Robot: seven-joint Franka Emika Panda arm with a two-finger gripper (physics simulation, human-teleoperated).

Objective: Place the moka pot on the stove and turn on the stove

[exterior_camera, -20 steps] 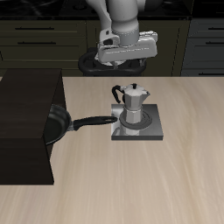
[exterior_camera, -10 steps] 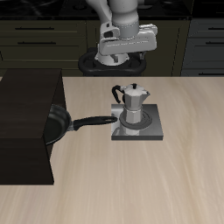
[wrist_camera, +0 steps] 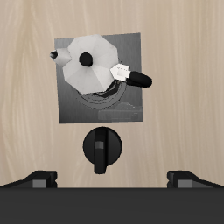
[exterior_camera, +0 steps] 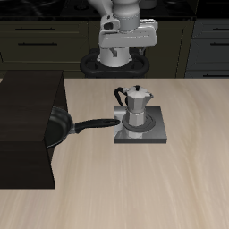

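A silver moka pot (exterior_camera: 135,108) is sitting upright on the grey stove (exterior_camera: 154,134) at the middle of the tabletop (exterior_camera: 170,192), with the Franka arm's gripper (exterior_camera: 126,39) hanging high above at the pot's twelve o'clock, well apart from it. In the wrist view the two jaw tips are showing far apart with nothing between them, so the jaws are standing wide and empty. The pot (wrist_camera: 93,66) is covering much of the stove plate (wrist_camera: 128,109), and the black stove knob (wrist_camera: 102,148) is lying just beside the plate's edge, uncovered and reachable from above. Placement is looking done; turning the knob appears to be the step left.

The pot, being faceted metal, is likely rigid, fairly light and slick on its flat faces; its narrow waist or black curved handle (exterior_camera: 119,94) would offer the surest hold. A black frying pan (exterior_camera: 61,127) is resting at the pot's nine o'clock, its handle reaching toward the stove. No brand, label or writing is readable on anything.
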